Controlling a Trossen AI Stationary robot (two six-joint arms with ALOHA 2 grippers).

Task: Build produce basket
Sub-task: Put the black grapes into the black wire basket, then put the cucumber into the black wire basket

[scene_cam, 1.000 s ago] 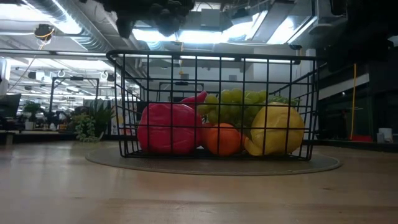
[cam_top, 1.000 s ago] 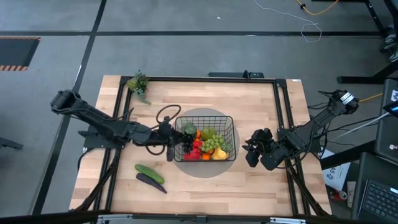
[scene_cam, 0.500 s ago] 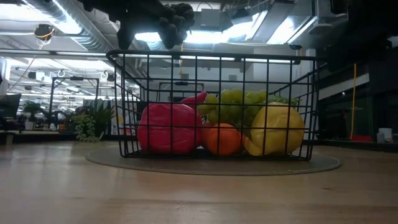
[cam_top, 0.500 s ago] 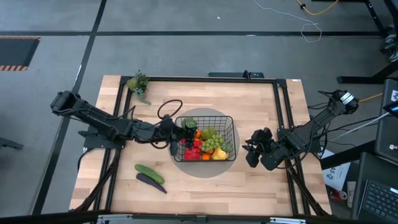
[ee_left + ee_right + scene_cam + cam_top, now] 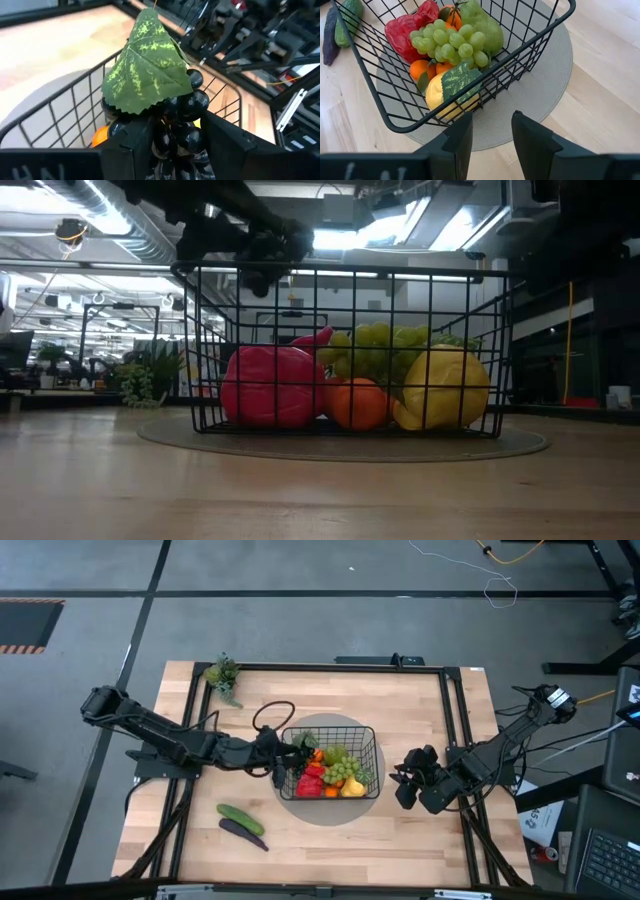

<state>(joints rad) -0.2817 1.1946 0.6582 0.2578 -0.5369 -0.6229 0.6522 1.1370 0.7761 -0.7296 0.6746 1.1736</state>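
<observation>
The black wire basket (image 5: 372,756) stands on a round grey mat (image 5: 330,721) in the table's middle. It holds a red pepper (image 5: 402,32), green grapes (image 5: 447,40), a pear (image 5: 481,22), a lemon (image 5: 437,97) and oranges (image 5: 419,67). My left gripper (image 5: 290,752) reaches over the basket's left rim, opening around a bunch of dark grapes (image 5: 189,106) with a green leaf (image 5: 147,65). In the low view the bunch (image 5: 264,256) hangs at rim height. My right gripper (image 5: 490,135) waits open, right of the basket. My left gripper has the dark grape bunch between its two fingers (image 5: 131,142), which come nearly level from the table's left. The lower berries (image 5: 177,140) fill the gap between the fingers. The leaf and upper berries stick out past the fingertips, above the basket's inside, clear of the other produce.
A cucumber (image 5: 240,818) and a purple eggplant (image 5: 243,832) lie on the wood near the table's front left. A small green potted plant (image 5: 222,675) stands at the far left corner. A black cable loop (image 5: 270,716) lies left of the basket.
My left gripper has come down a little at the basket's left rim, rolling as it went. The dark grapes have come down from well above the rim to rim height.
</observation>
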